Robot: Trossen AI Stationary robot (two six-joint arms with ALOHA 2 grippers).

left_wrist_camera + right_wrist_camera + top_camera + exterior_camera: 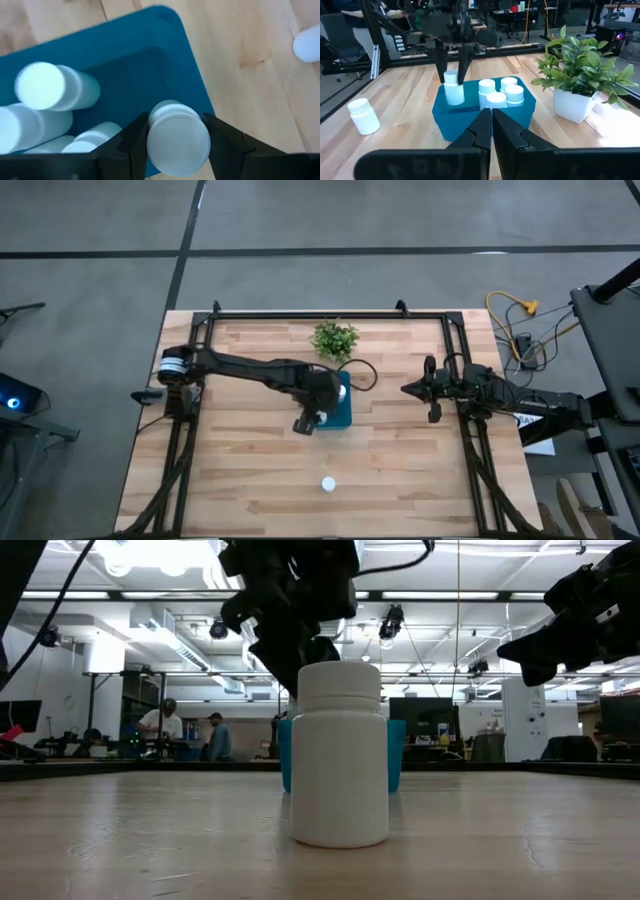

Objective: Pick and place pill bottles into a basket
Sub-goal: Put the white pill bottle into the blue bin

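Note:
The teal basket [343,408] stands at the table's middle, with several white pill bottles [502,90] upright inside it. My left gripper [308,423] is at the basket's near-left corner, shut on one more pill bottle [453,92], which is above that corner's rim [200,95]. Another pill bottle [328,484] stands on its base on the table, nearer the front edge; it also shows in the low view [340,755]. My right gripper [491,125] is shut and empty, held above the table to the right of the basket [405,388]. My left gripper pinches the pill bottle at its capped top end [156,145] between its two fingers [441,67]. The fingers come from above, pointing down. The bottle hangs upright below them, clear of the table, at the basket's corner.
A small green plant in a white pot [335,338] stands just beyond the basket's far side. A black frame [330,313] runs along the table's far edge and sides. Bare wood lies to the left and right of the basket.

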